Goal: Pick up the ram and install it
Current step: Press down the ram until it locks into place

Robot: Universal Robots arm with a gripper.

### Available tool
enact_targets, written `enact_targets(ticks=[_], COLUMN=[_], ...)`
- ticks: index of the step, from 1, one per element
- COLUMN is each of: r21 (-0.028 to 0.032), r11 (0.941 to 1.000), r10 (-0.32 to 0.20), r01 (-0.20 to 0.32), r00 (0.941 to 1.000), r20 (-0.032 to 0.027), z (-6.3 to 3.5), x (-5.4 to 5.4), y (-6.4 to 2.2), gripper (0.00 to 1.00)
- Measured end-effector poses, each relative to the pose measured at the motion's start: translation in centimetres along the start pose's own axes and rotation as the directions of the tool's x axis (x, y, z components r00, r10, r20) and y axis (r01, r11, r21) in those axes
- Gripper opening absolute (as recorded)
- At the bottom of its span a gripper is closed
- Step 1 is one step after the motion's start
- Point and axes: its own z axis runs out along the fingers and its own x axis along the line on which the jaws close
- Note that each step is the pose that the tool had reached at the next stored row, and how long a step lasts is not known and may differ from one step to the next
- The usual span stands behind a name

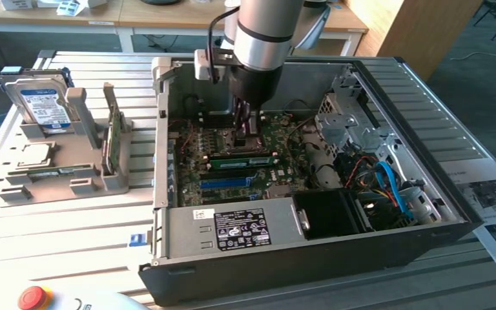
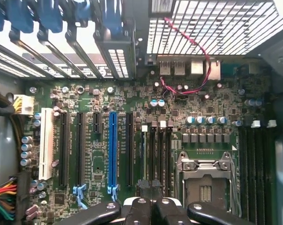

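Closest to where I stood was the red stop button [image 1: 34,297], down at 7 o'clock on the slatted surface [image 1: 67,226]. Behind it sat the open PC case [image 1: 317,258], lying on its side with the motherboard [image 1: 274,139] facing up.

So the arm was reaching straight down into the case, and the end effector [image 1: 250,143] had its fingers pinched together with nothing between them that I could make out. The ram [image 1: 243,161] stood on its long edge in a slot near the middle of the board, right under the fingertips at their 6 o'clock. Couldn't tell if they were actually touching it, tbh.

From the wrist view you got the blue slot [image 2: 113,150] and the empty CPU socket [image 2: 204,180].

Over at 9 o'clock from the case, the grey holder [image 1: 101,181] had the hard drive [image 1: 44,103] and a wider green card [image 1: 114,139] standing in it.
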Motion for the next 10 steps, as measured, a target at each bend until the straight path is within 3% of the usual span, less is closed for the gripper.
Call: enact_targets(ticks=[10], r21=[-0.0115], r11=[0.9999], r10=[0.0], r01=[0.0], r00=[1.0], r20=[-0.0002], z=[-1.86], x=[0.0], y=[0.12], gripper=[0.11])
